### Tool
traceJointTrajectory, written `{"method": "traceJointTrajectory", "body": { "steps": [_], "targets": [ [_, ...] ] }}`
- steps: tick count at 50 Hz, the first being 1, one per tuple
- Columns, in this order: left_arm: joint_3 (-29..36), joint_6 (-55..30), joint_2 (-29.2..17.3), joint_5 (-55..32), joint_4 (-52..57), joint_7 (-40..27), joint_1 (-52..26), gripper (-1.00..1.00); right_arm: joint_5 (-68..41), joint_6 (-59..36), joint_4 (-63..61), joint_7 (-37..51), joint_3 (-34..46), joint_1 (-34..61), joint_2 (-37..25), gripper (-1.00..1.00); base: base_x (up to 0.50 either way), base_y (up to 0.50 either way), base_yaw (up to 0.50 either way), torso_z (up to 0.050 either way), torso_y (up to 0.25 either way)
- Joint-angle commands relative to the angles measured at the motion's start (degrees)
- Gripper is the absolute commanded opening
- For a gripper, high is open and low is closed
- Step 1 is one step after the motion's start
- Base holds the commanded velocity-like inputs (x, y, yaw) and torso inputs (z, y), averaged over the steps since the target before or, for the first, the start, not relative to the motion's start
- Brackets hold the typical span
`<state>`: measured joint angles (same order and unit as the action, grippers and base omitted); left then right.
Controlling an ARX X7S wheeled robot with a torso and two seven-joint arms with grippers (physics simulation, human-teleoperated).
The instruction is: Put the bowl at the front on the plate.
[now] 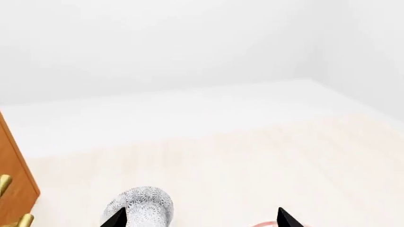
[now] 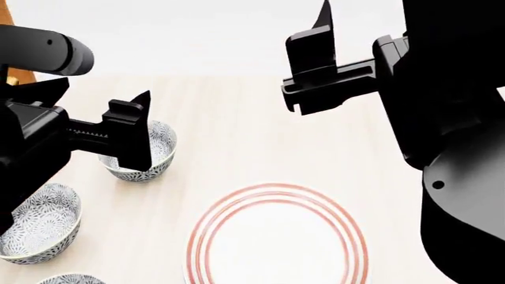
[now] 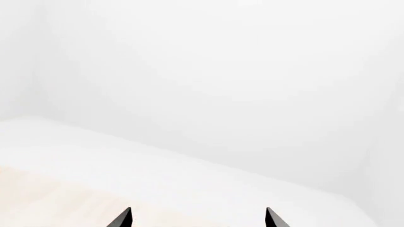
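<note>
Three alike white bowls with a grey-blue flower pattern stand in a row at the left of the head view. The bowl (image 2: 162,148) farthest forward shows partly behind my left gripper (image 2: 99,97), which hangs open above it with nothing between its fingers. In the left wrist view this bowl (image 1: 146,204) lies beside one fingertip of the left gripper (image 1: 202,220). The plate (image 2: 276,190), white with thin red rings, lies near me at the middle; a sliver of the plate (image 1: 265,223) shows in the left wrist view. My right gripper (image 2: 355,47) is raised, open and empty; the right wrist view shows the right gripper (image 3: 197,218) over bare table.
A second bowl (image 2: 38,223) stands nearer me at the left, and a third bowl (image 2: 71,278) peeks in at the bottom edge. An orange wooden cabinet (image 1: 13,179) with brass handles stands on the pale table (image 2: 236,118). White walls rise behind.
</note>
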<state>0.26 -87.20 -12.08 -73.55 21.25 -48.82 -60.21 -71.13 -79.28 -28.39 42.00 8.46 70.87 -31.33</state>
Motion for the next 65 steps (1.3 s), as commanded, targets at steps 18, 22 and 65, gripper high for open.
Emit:
{"method": "traceJointTrajectory", "body": {
  "steps": [18, 22, 65],
  "targets": [
    [2.7, 2.1, -2.9, -7.0, -0.9, -5.3, 4.4, 1.00, -3.4, -1.1, 1.3, 4.4, 0.0, -0.2, -0.7, 1.00, 0.00, 0.00, 0.00, 0.000, 0.000],
    [2.9, 2.3, -3.4, -7.8, -0.9, -5.9, 5.2, 1.00, -2.4, -0.9, 1.0, 4.8, 0.7, -0.3, -1.4, 1.00, 0.00, 0.00, 0.00, 0.000, 0.000],
    [8.0, 4.6, -7.9, -13.2, 0.7, -9.5, 14.2, 1.00, -6.1, 0.2, 1.4, 6.6, 1.8, 1.2, -2.7, 1.00, 0.00, 0.00, 0.00, 0.000, 0.000]
  ]
}}
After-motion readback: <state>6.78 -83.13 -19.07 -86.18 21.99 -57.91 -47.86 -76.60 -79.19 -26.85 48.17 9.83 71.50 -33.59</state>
